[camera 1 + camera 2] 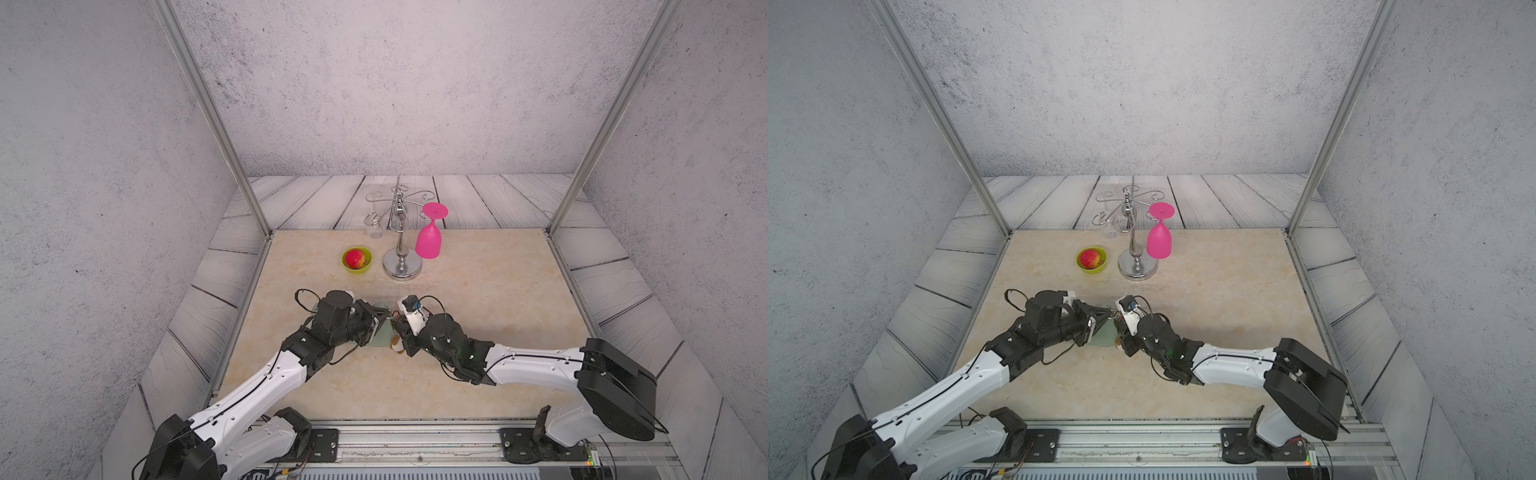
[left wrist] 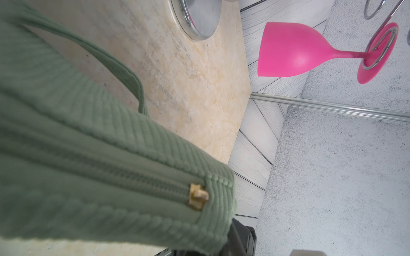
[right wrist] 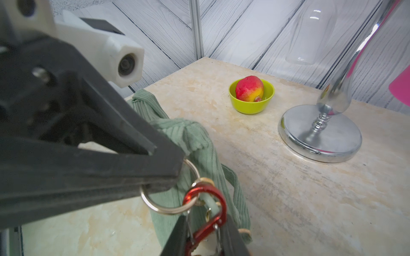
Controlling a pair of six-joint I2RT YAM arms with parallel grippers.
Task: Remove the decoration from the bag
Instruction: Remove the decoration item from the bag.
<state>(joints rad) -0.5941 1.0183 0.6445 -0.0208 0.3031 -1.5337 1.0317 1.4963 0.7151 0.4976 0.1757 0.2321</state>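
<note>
- Status: not done. The decoration [image 1: 397,346] is still on the bag [image 3: 199,144]; in the right wrist view its red clasp [image 3: 218,199] is still looped through the bag's silver ring [image 3: 168,208].
- Left gripper [image 3: 175,168]: jaws closed, pinching the ring at the bag's end and holding that end up off the table [image 1: 478,291].
- Right gripper [image 3: 204,241]: fingers clamped on either side of the clasp, on the part away from the ring. So we have both anchor points.
- We judge the grasp phase finished. What's left is to open the clasp gate or work it off the ring, pull the two apart, and set the decoration clear of the bag.
- Location: the bag sits mid-table between the two wrists, well apart from the bowl and the glass stand at the far side. In both top views only slivers of green show around the arms.
- Bag orientation: the ring end is raised and points at the spot where the grippers meet, and the body slumps from there down to the table. We read the long axis as running back under the left wrist, with the zipper [image 2: 133,177] along it, but the arms hide most of it.
- Decoration orientation: the clasp's long axis runs from the ring straight into the right fingers. The plush head hangs beyond them, low by the table on the near side of the bag. We can't tell which way its face points.
</note>
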